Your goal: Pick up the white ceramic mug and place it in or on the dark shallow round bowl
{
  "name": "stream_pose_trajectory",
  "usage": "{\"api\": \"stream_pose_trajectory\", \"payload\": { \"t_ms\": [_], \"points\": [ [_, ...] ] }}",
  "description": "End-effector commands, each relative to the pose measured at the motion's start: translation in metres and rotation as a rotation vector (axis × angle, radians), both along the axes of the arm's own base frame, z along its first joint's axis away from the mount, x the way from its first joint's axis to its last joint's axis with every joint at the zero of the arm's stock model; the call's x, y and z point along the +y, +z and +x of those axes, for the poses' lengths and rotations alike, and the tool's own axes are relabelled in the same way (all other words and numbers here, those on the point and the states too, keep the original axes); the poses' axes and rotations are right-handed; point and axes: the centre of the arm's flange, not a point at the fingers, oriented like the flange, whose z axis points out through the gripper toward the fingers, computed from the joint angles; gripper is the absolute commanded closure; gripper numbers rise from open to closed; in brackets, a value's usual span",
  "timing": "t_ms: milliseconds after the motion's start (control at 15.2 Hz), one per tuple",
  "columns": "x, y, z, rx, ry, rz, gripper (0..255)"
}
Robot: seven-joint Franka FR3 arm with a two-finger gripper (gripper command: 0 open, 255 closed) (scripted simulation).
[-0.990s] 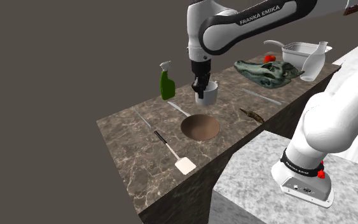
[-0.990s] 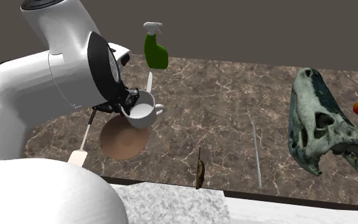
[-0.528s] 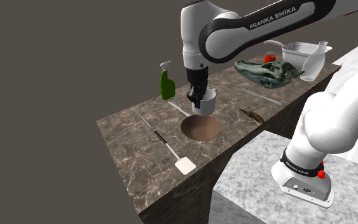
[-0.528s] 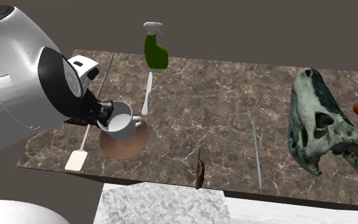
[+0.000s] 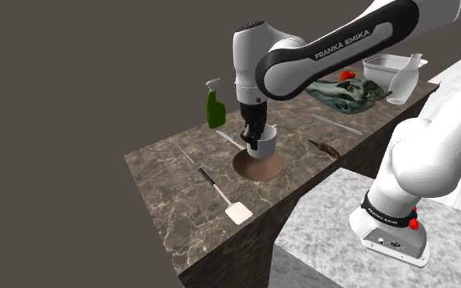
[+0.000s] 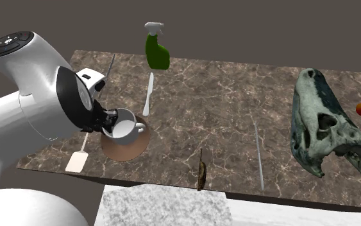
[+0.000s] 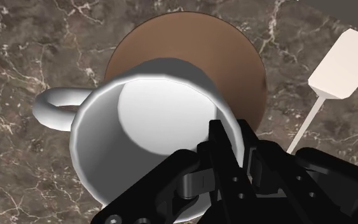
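Over the brown shallow bowl [image 5: 253,170] on the marble counter [image 5: 171,188], the black gripper [image 5: 251,133] is clamped on the rim of the upright white mug [image 5: 263,146], one finger inside and one outside. Whether mug and bowl touch is unclear.

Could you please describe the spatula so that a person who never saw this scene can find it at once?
Start at the dark marble counter and find the brown round bowl below the white mug. The spatula lies flat on the counter beside that bowl, toward the shoulder view's lower left. It alone has a wide, square white blade on a thin handle.
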Motion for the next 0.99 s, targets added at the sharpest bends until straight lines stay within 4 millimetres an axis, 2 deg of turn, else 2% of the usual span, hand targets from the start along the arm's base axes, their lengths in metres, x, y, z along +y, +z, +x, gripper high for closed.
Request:
{"api": "stream_pose_trajectory", "payload": {
  "t_ms": [0,462,924],
  "points": [
    [0.0,-0.011,-0.001,-0.001,0.0,0.0,255],
    [0.0,-0.045,-0.001,-0.001,0.0,0.0,255],
    [0.0,-0.045,-0.001,-0.001,0.0,0.0,255]
  ]
}}
